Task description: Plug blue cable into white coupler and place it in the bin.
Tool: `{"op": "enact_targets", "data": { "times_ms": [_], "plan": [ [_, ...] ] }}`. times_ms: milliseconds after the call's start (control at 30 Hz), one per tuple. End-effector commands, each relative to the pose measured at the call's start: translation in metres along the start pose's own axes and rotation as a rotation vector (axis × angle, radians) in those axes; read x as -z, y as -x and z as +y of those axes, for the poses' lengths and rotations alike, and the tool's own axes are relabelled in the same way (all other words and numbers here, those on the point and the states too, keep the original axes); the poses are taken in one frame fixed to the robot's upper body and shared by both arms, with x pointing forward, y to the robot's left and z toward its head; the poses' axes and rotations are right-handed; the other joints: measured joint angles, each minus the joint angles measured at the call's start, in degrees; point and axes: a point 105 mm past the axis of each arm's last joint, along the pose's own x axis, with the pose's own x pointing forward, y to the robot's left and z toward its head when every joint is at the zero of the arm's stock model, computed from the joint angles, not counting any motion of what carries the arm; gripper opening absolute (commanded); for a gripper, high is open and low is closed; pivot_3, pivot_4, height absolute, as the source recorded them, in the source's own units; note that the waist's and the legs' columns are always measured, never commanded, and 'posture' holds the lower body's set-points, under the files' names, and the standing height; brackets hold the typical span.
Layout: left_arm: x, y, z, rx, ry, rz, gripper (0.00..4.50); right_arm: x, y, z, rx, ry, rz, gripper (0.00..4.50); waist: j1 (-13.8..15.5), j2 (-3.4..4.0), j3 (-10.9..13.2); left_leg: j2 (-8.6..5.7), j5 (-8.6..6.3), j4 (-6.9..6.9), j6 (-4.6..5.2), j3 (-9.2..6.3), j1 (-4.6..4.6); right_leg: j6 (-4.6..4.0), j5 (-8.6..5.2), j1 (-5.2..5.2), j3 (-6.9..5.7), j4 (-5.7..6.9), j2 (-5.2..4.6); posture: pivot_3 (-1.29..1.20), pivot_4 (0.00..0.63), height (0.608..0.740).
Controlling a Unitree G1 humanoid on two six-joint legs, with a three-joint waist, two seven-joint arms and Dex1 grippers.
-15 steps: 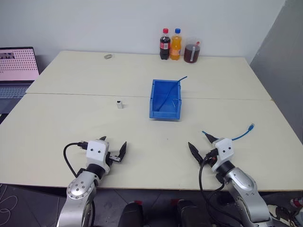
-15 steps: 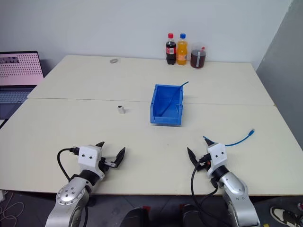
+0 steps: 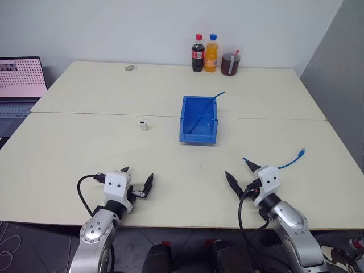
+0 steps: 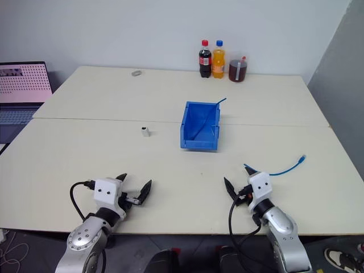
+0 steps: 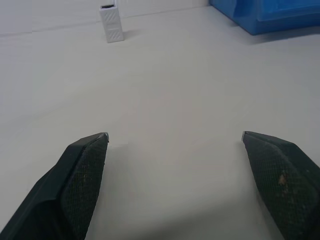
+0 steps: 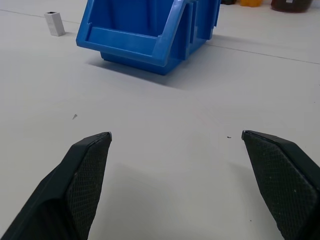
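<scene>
Task barely begun, by the look of things; nothing was plugged, nothing gripped.

Far left, beyond the table's edge: an open laptop. Left gripper hovered low over the near left of the cream-coloured table, its two black fingers spread wide, nothing between them, touching nothing. Ahead of it, well apart, stood the tiny white plastic coupler block, upright on the table just left of the bin, dark socket face upward. Untouched.

Centre: the bright blue rectangular open-top plastic bin. A darker thin blue cable already lay inside it, one end poking over the far right corner. That appeared not to be the cable of the task.

Right gripper hung over the near right of the table, fingers likewise released and wide, holding nothing. The thin sky-blue flexible cable lay on the table just beside and behind that gripper, its far end curling up toward the right; whether the near end touched the gripper could not be told.

Still to do, as judged: pick up cable and coupler, mate them, drop the pair in the bin.
</scene>
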Motion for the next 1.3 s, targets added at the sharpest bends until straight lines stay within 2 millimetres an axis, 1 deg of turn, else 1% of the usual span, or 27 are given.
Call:
{"op": "enact_targets", "data": {
  "times_ms": [33,67,133,233,333,400,500,567,600,667,733,800,867,967,1067,1133,1233,1300],
  "plan": [
    [-0.014,0.006,-0.015,0.143,0.023,-0.076,4.5,-0.01,0.0,-0.003,-0.002,0.019,-0.041,4.44,-0.01,0.0,0.0,0.0,0.0,0.0,0.0,0.0,0.0,0.0,0.0,0.0,0.01,0.0,0.0,0.0,0.15,0.74],
    [-0.016,0.01,-0.025,0.227,0.065,-0.075,4.5,-0.011,0.0,-0.004,0.004,0.023,-0.043,4.44,-0.02,0.0,0.0,0.0,0.0,0.0,0.0,0.0,0.0,-0.01,0.0,0.0,0.0,0.0,0.0,0.0,0.15,0.74],
    [-0.021,0.011,-0.046,0.382,0.096,-0.074,4.5,-0.015,0.003,-0.008,0.039,0.032,-0.06,4.44,-0.13,0.01,0.01,0.01,0.0,0.0,0.0,0.01,0.0,-0.02,-0.01,0.0,0.0,0.0,-0.01,0.0,0.15,0.74],
    [-0.031,0.005,-0.063,0.536,0.057,-0.073,4.5,-0.021,0.012,-0.016,0.109,0.051,-0.079,4.44,0.36,0.03,0.01,0.0,0.0,0.0,0.0,-0.02,0.0,-0.04,-0.03,-0.01,-0.04,0.01,-0.01,0.0,0.15,0.74],
    [-0.042,0.002,-0.082,0.727,0.001,-0.068,4.5,-0.027,0.028,-0.031,0.225,0.072,-0.086,4.44,0.79,0.04,0.0,-0.01,0.0,0.01,0.0,-0.01,0.01,-0.04,-0.03,-0.01,-0.03,0.04,0.0,0.0,0.15,0.74],
    [-0.049,-0.001,-0.094,0.849,-0.035,-0.064,4.5,-0.027,0.041,-0.043,0.32,0.071,-0.07,4.44,1.01,0.11,-0.04,-0.02,0.0,0.01,0.0,-0.02,0.0,-0.04,-0.03,-0.03,-0.04,0.04,0.0,0.0,0.15,0.74],
    [-0.062,-0.01,-0.108,0.986,-0.092,-0.08,4.5,-0.023,0.067,-0.067,0.526,0.026,-0.024,4.44,1.05,0.15,-0.06,-0.03,0.0,0.01,0.0,0.03,0.0,0.0,-0.05,-0.01,-0.01,0.03,-0.01,0.0,0.15,0.74],
    [-0.071,-0.016,-0.114,1.062,-0.134,-0.099,4.5,-0.018,0.083,-0.08,0.668,-0.043,0.018,4.44,1.08,0.16,-0.08,-0.03,0.0,0.0,0.0,0.04,0.0,0.0,-0.06,-0.02,-0.01,0.05,0.0,0.0,0.15,0.74],
    [-0.074,-0.019,-0.117,1.094,-0.156,-0.103,4.5,-0.016,0.088,-0.085,0.729,-0.082,0.045,4.44,1.09,0.2,-0.11,-0.01,0.0,0.01,0.0,-0.01,0.0,-0.01,-0.07,-0.03,-0.05,0.05,0.05,0.0,0.15,0.74],
    [-0.08,-0.024,-0.12,1.151,-0.185,-0.109,4.5,-0.015,0.091,-0.09,0.798,-0.138,0.088,4.44,0.81,0.32,-0.18,-0.01,0.0,0.0,0.0,-0.01,0.0,-0.01,-0.06,-0.03,-0.02,0.07,0.05,0.0,0.15,0.74],
    [-0.083,-0.027,-0.121,1.192,-0.2,-0.105,4.5,-0.018,0.089,-0.095,0.841,-0.194,0.104,4.44,0.27,0.36,-0.19,-0.01,0.0,0.0,0.0,0.03,0.01,0.0,-0.06,-0.07,0.04,0.1,0.06,0.0,0.15,0.74],
    [-0.082,-0.025,-0.122,1.245,-0.223,-0.094,4.5,-0.02,0.084,-0.1,0.87,-0.255,0.12,4.44,-0.15,0.41,-0.21,-0.01,0.0,-0.01,0.0,0.02,0.0,0.0,-0.05,-0.09,0.05,0.12,0.07,0.0,0.15,0.74],
    [-0.079,-0.023,-0.122,1.281,-0.238,-0.074,4.5,-0.026,0.072,-0.107,0.873,-0.296,0.116,4.44,-0.33,0.44,-0.23,-0.01,0.0,-0.02,0.01,0.0,0.0,-0.01,-0.06,-0.1,0.04,0.13,0.1,0.0,0.15,0.74],
    [-0.075,-0.024,-0.121,1.287,-0.249,-0.066,4.5,-0.031,0.055,-0.119,0.86,-0.3,0.133,4.44,-0.39,0.46,-0.21,-0.02,0.0,-0.02,0.01,0.02,-0.04,-0.02,-0.06,-0.14,0.07,0.13,0.1,0.0,0.15,0.74],
    [-0.074,-0.023,-0.123,1.296,-0.242,-0.07,4.5,-0.023,0.045,-0.131,0.88,-0.339,0.187,4.44,-0.3,0.45,-0.22,-0.03,0.0,-0.02,0.01,0.02,-0.07,-0.03,-0.07,-0.13,0.06,0.11,0.1,0.0,0.15,0.74],
    [-0.075,-0.023,-0.123,1.298,-0.239,-0.073,4.5,-0.02,0.043,-0.136,0.891,-0.35,0.199,4.44,-0.16,0.45,-0.22,-0.03,0.0,-0.02,0.01,0.01,-0.09,-0.03,-0.07,-0.13,0.03,0.09,0.09,0.0,0.15,0.74],
    [-0.075,-0.022,-0.124,1.297,-0.241,-0.078,4.5,-0.011,0.031,-0.148,0.921,-0.333,0.256,4.44,-0.26,0.47,-0.21,-0.04,0.0,-0.05,0.02,0.02,-0.11,-0.04,-0.08,-0.14,0.05,0.09,0.09,0.0,0.15,0.74],
    [-0.075,-0.023,-0.124,1.294,-0.243,-0.081,4.5,-0.009,0.024,-0.153,0.927,-0.328,0.275,4.44,-0.35,0.47,-0.21,-0.05,0.0,-0.05,0.01,0.08,-0.11,-0.03,-0.07,-0.15,0.1,0.09,0.07,0.0,0.15,0.74]
  ]
}}
